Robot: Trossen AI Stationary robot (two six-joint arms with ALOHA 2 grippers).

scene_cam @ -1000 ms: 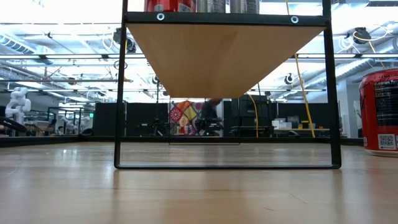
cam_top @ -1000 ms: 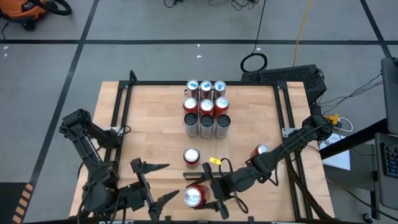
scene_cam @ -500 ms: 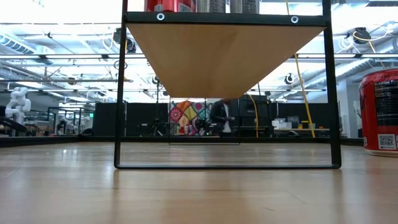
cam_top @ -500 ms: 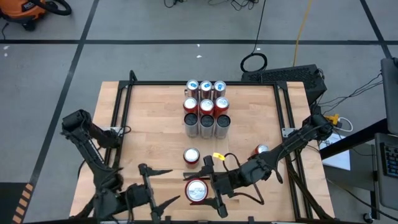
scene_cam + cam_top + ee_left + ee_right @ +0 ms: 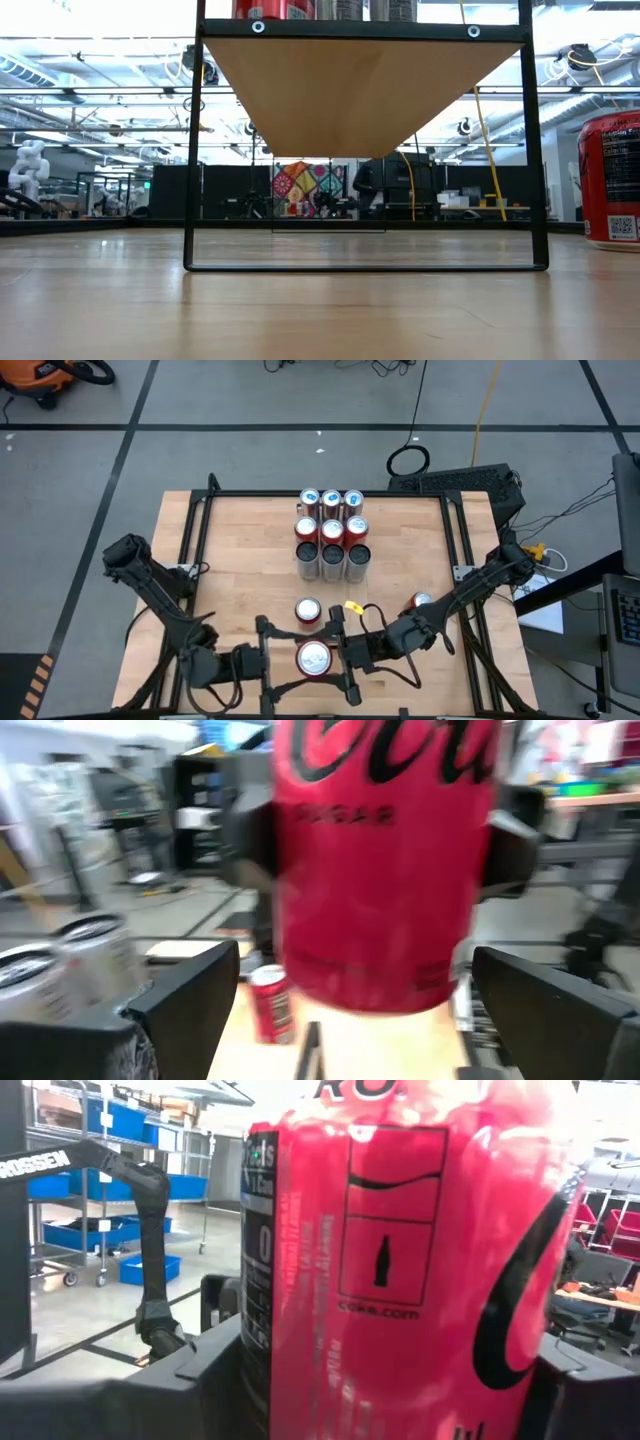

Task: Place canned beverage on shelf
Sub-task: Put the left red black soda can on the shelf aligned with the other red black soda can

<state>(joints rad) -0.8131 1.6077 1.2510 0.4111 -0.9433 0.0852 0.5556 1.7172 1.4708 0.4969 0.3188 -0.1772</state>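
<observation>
A red beverage can [image 5: 315, 657] hangs above the table's near edge, and my right gripper [image 5: 328, 658] is shut on it. My left gripper [image 5: 270, 660] stands open just left of the can, level with it. Its fingers [image 5: 185, 1005] reach toward either side of the can [image 5: 380, 870] and touch nothing. The shelf [image 5: 360, 90] shows from below in the low view, a pale wood panel on a black frame. Several cans [image 5: 332, 540] stand on it in rows. My right gripper pinches the can's side wall [image 5: 270, 1330] between its two fingers [image 5: 215, 1355], one on each side of the can. The fingers come in about level from the table's right. The can stands roughly upright in the hold, lifted clear of the table.
A red can [image 5: 308, 610] stands on the shelf's front end, just beyond the held one. Another can [image 5: 422, 603] stands near the right arm, and it shows at the right edge of the low view [image 5: 610, 180]. The table's black frame [image 5: 205, 520] flanks the tabletop.
My left gripper has moved toward the table's right edge and down, up to the held can. It has rolled, so its open fingers now stand at either side of the can. My right gripper has tipped and raised the can slightly.
</observation>
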